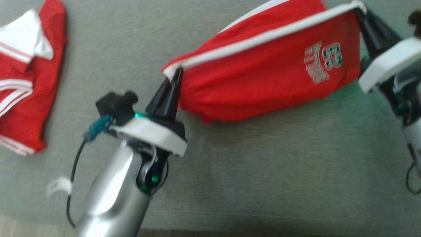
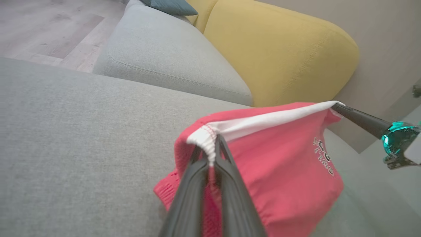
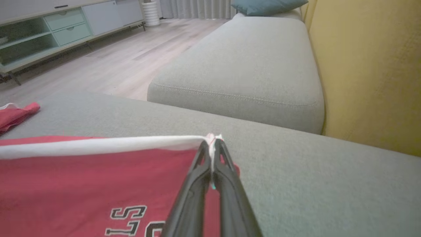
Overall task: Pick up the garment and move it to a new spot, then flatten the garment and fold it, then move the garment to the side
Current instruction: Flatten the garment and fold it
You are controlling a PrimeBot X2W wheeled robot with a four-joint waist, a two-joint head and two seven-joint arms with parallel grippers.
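Red shorts [image 1: 263, 75] with a white side stripe and a small printed logo hang stretched between my two grippers above the grey sofa seat [image 1: 263, 171]. My left gripper [image 1: 176, 74] is shut on the stripe's waist end, which the left wrist view shows as white fabric pinched between the fingertips [image 2: 213, 144]. My right gripper [image 1: 360, 10] is shut on the opposite end of the stripe [image 3: 212, 140]. The shorts [image 2: 283, 174] sag below the stripe, their lower edge near the cushion. The right gripper [image 2: 335, 106] appears across the shorts [image 3: 82, 187] in the left wrist view.
A second red garment with white stripes [image 1: 23, 79] lies crumpled at the seat's far left, also seen as a red scrap [image 3: 16, 113]. A yellow backrest [image 2: 279, 52], a further grey cushion [image 3: 243, 65], wooden floor and a low cabinet [image 3: 49, 29] surround the seat.
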